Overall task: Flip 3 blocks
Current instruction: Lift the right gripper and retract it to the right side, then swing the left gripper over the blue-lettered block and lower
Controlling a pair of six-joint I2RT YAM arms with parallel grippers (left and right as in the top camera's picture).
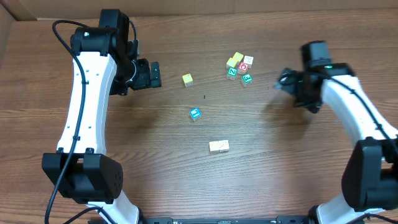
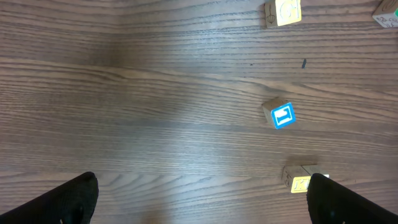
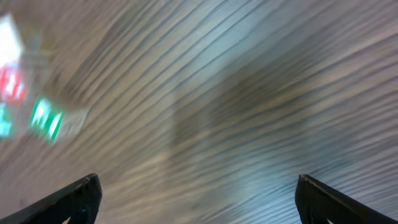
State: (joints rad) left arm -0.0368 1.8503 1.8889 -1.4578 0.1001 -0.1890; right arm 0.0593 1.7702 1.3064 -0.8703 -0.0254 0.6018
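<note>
Both hands spread, empty: left hand (image 2: 202, 180) over tabletop (image 1: 280, 162) left half, right hand (image 3: 198, 180) toward right edge. Blue-framed block (image 1: 195, 113) mid-tabletop; pale pair (image 1: 219, 146) nearer robot-side edge. Advised: straddle squarely, pinch opposite faces, tip over

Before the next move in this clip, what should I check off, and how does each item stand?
1. Left tool open and empty: ok.
2. Right tool open and empty: ok.
3. Right wrist view sharp: not ok, blurred.
4. Blue block clear of neighbours: ok.
5. Cream block clear of neighbours: not ok, white block lies against it.
6. Which blocks are already flipped: cannot tell.
</note>
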